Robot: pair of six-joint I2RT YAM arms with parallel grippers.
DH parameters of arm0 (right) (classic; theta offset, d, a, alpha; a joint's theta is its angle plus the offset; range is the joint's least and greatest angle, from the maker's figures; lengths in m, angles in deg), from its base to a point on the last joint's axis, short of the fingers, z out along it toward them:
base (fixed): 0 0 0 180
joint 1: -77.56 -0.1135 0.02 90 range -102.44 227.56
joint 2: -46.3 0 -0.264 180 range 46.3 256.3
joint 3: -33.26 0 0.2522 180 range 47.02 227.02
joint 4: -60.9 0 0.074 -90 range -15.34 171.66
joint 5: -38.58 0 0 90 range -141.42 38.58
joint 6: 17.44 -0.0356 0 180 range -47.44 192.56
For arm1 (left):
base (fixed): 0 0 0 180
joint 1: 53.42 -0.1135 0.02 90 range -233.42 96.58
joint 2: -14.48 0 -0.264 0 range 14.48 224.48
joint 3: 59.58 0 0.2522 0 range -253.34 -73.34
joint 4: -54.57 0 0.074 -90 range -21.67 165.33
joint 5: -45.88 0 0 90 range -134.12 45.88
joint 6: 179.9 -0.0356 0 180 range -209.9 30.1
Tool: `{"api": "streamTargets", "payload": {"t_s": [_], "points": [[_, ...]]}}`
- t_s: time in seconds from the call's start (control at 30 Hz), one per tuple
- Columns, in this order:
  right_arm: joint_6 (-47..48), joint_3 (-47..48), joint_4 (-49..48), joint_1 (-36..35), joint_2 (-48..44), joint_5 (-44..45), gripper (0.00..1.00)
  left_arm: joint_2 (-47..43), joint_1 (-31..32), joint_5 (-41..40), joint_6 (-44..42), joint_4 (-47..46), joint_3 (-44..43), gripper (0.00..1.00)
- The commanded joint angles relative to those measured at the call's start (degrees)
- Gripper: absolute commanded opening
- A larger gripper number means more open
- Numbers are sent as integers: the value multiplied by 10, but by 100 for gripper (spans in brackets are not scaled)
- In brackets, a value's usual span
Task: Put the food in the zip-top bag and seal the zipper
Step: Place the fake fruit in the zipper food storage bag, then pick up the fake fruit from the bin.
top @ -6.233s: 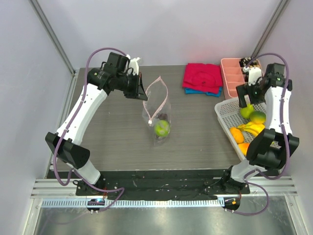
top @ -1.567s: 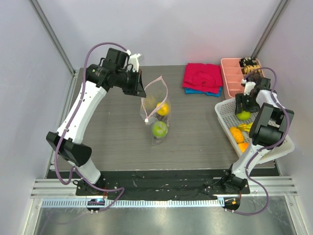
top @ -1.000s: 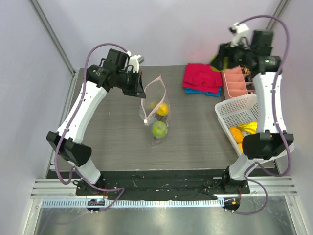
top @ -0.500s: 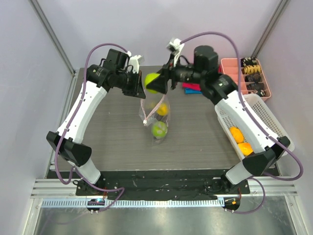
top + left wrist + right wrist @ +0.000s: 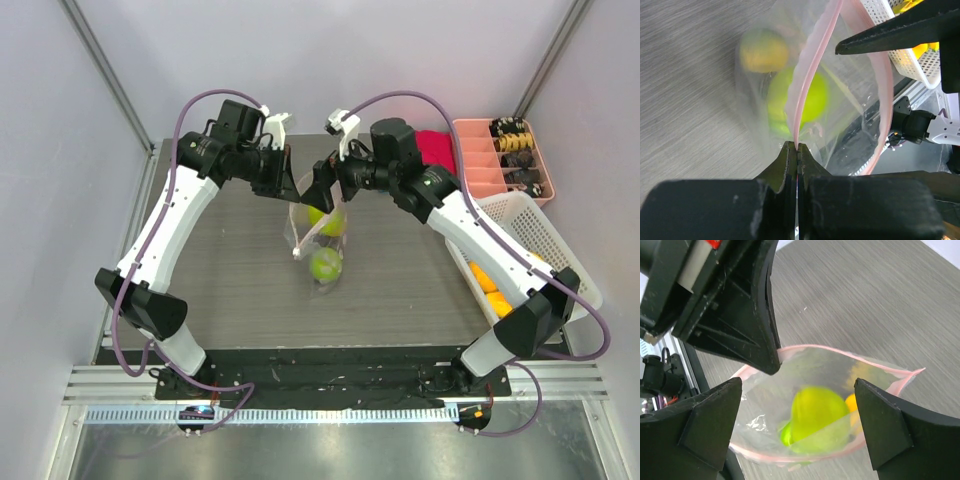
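Note:
The clear zip-top bag (image 5: 318,235) hangs open mid-table, its pink zipper (image 5: 850,356) forming a wide loop. My left gripper (image 5: 797,146) is shut on the zipper strip (image 5: 805,85) and holds the mouth up; in the top view the left gripper (image 5: 292,190) is at the bag's left rim. My right gripper (image 5: 798,390) is open and empty just above the mouth, beside the left one (image 5: 325,190). A blurred green fruit (image 5: 820,415) is inside the bag below it, next to an orange (image 5: 858,406). Another green fruit (image 5: 325,264) lies at the bag's bottom.
A white mesh basket (image 5: 525,215) at the right holds oranges (image 5: 484,276). Behind it are a pink compartment tray (image 5: 488,152) and a red cloth (image 5: 434,146). The right arm spans from the basket side to the bag.
My right arm swung from the basket to above the bag with a green fruit, then opened; the fruit is now inside the bag. My left gripper kept holding the zipper strip.

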Motion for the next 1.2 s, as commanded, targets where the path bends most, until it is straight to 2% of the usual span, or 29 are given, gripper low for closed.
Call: {"api": "streamTargets", "payload": {"t_s": [0.0,0.07,0.17,0.2,0.3,0.37,0.5,0.67,0.73,0.83,0.93,1.17], "points": [[18,49,27,2,-50,19,100,0,-3,13,-3,-5,-23,0],[21,64,59,21,-55,15,100,3,-4,12,-4,-3,-24,0],[26,84,115,101,-57,-20,100,3,-4,12,-5,-5,-24,0],[30,93,131,159,-56,-34,100,4,-4,13,-4,-5,-25,0],[93,96,210,239,-56,-64,100,3,-4,13,-4,-7,-25,0],[143,88,274,319,-54,-87,100,2,-4,12,-5,-7,-23,0],[245,22,376,413,-63,-43,100,0,-3,14,-3,-13,-17,0],[411,-58,435,550,-55,40,97,3,-4,23,-3,-11,-22,0],[441,-75,446,587,-34,82,96,3,-4,24,-3,-11,-24,0],[504,-83,449,626,-6,142,89,2,-4,25,-5,-11,-22,0],[556,-101,413,628,17,188,83,5,-4,27,-1,-14,-14,0],[642,-88,389,623,97,255,81,9,-4,26,-4,-6,-24,0]]}}
